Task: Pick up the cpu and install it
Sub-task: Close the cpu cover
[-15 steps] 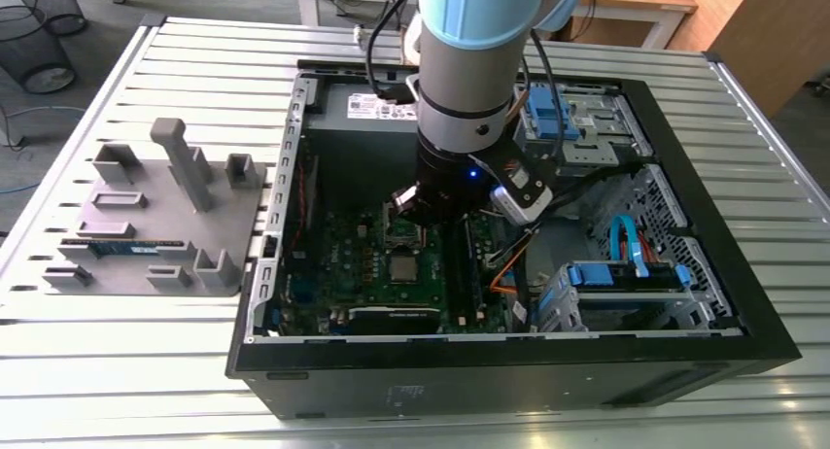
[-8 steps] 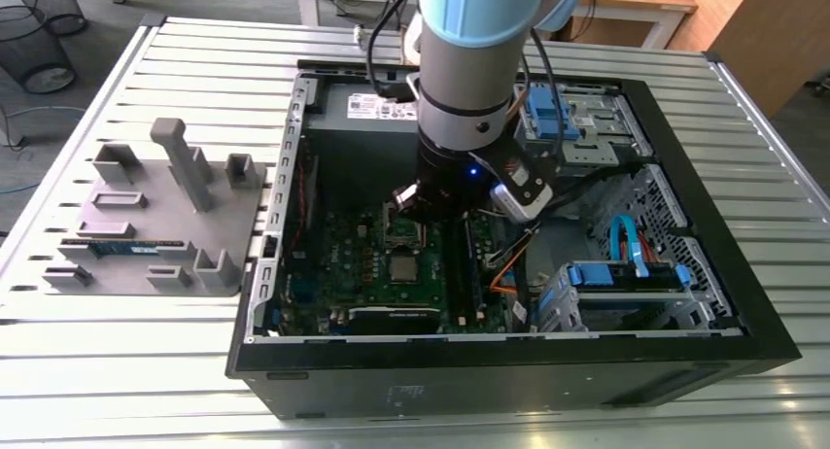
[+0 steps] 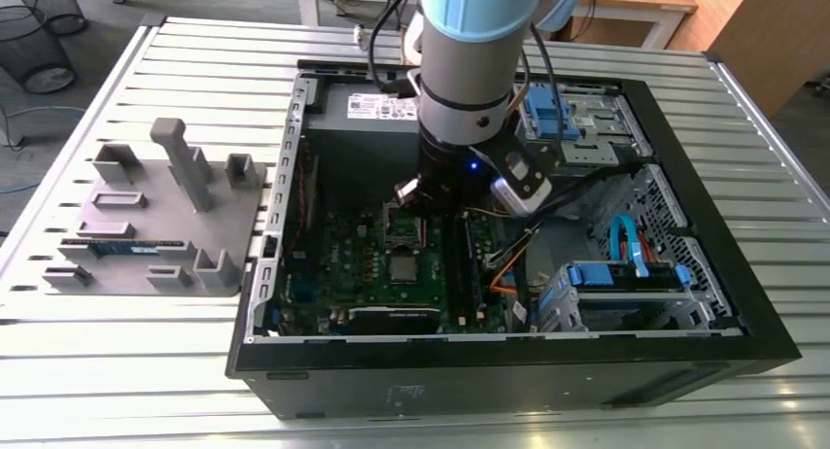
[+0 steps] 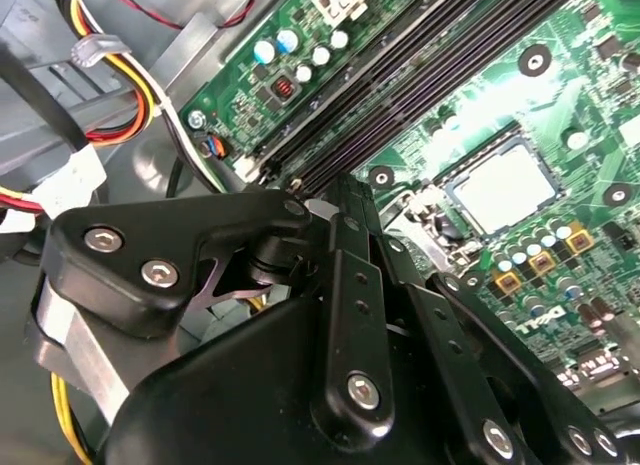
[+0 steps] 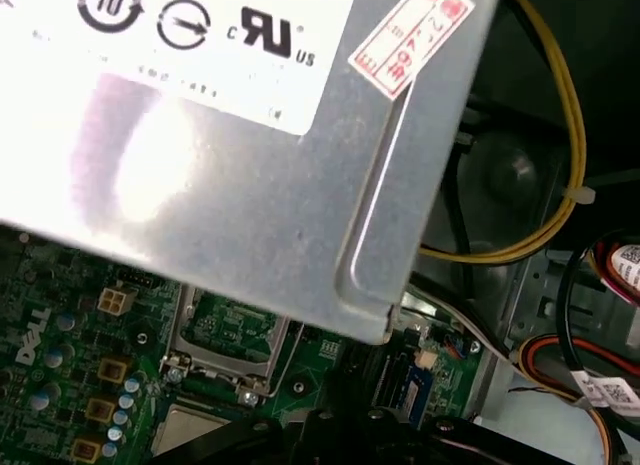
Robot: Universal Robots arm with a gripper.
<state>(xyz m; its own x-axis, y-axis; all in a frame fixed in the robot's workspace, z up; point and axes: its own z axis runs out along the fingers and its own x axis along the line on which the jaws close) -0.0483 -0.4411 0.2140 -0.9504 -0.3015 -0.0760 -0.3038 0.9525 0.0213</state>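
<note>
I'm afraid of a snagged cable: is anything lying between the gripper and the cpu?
Nothing visible covers it. In the second wrist view the cpu lies flat in its socket on the green board, silver top bare, with the gripper close beside it. The coloured cables run well off to the side.

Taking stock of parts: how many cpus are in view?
1: the cpu lies in the socket on the motherboard, inside the case; the arm may hide more.
</note>
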